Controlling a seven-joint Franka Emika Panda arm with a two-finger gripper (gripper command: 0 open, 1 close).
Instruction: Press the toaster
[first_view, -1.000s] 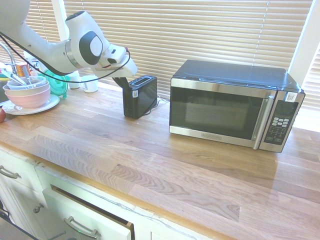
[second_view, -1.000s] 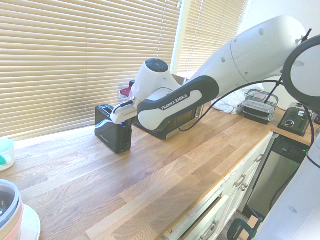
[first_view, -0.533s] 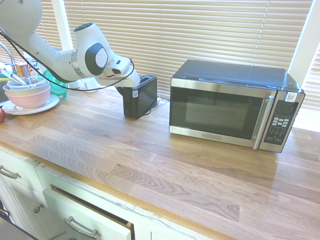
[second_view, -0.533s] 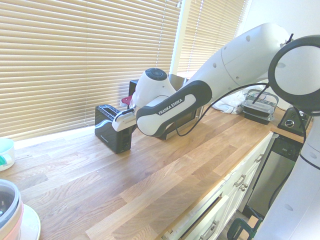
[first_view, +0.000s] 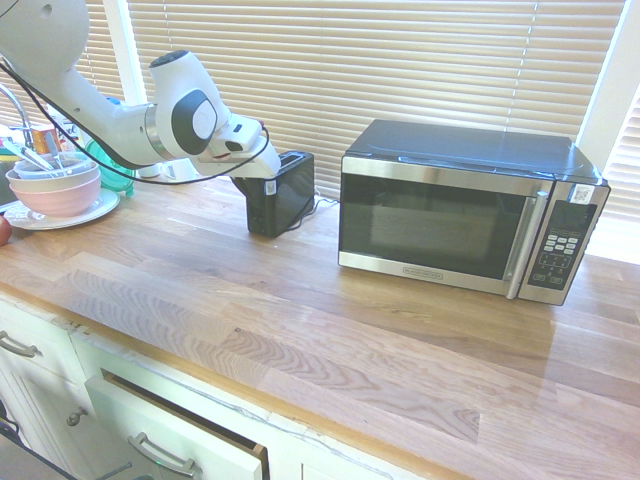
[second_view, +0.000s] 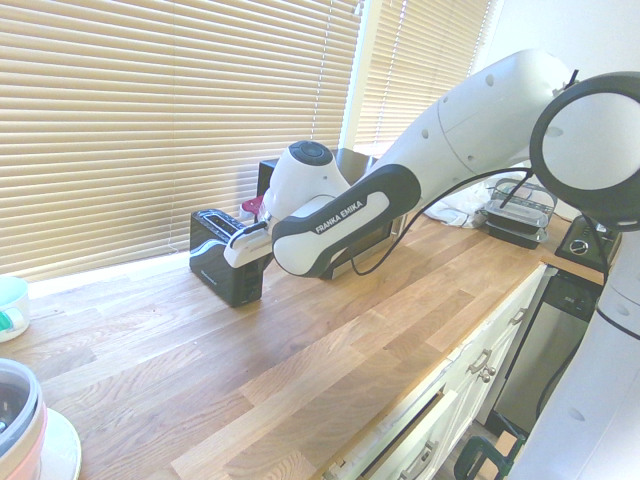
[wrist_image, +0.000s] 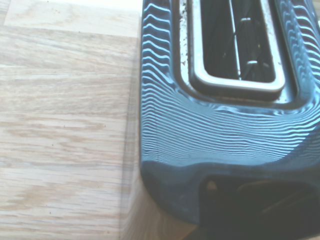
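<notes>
Black toaster stands on wooden counter.

The arm hides part of the microwave; the left drawer is cut off.

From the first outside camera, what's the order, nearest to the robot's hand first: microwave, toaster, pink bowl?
1. Toaster: right at the hand, just to its right in the picture.
2. Microwave: farther right; near side.
3. Pink bowl: off to the left; too close to call against the microwave.
</notes>
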